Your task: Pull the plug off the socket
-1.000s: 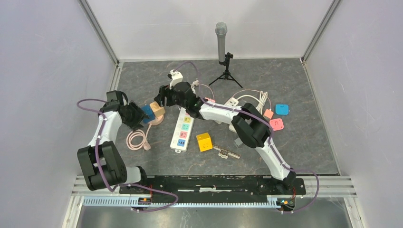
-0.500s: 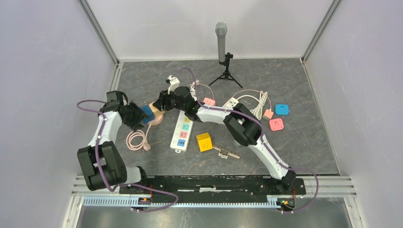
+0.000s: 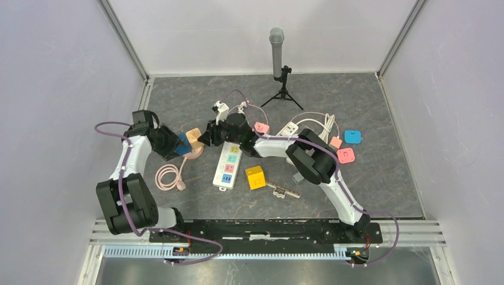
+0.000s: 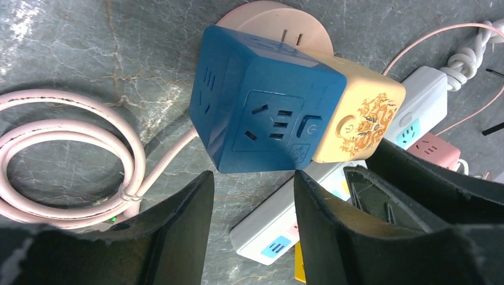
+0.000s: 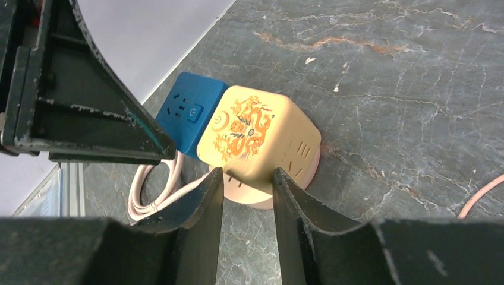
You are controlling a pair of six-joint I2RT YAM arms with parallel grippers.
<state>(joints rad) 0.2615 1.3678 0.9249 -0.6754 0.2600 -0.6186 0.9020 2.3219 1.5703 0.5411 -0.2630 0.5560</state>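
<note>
A blue cube socket (image 4: 261,113) and a beige cube plug (image 4: 359,122) with a dragon print sit joined side by side on a round pink base (image 4: 285,24). My left gripper (image 4: 252,184) is open, and the blue cube lies just beyond its fingertips with nothing between them. In the right wrist view the beige cube (image 5: 255,136) is straight ahead with the blue cube (image 5: 190,116) to its left. My right gripper (image 5: 246,178) stands narrowly open, its tips at the beige cube's near lower edge, which is wider than the gap. From above, both grippers flank the pair (image 3: 189,139).
A pink coiled cord (image 3: 169,176) lies left of a white power strip (image 3: 228,163). A yellow cube (image 3: 255,177) and a comb (image 3: 286,190) are nearer the bases. White cables (image 3: 324,127), pink (image 3: 346,155) and blue (image 3: 353,136) adapters sit right. A microphone tripod (image 3: 277,53) stands at the back.
My right gripper has come down towards the beige cube and narrowed its jaws. The left gripper has shifted slightly beside the blue cube.
</note>
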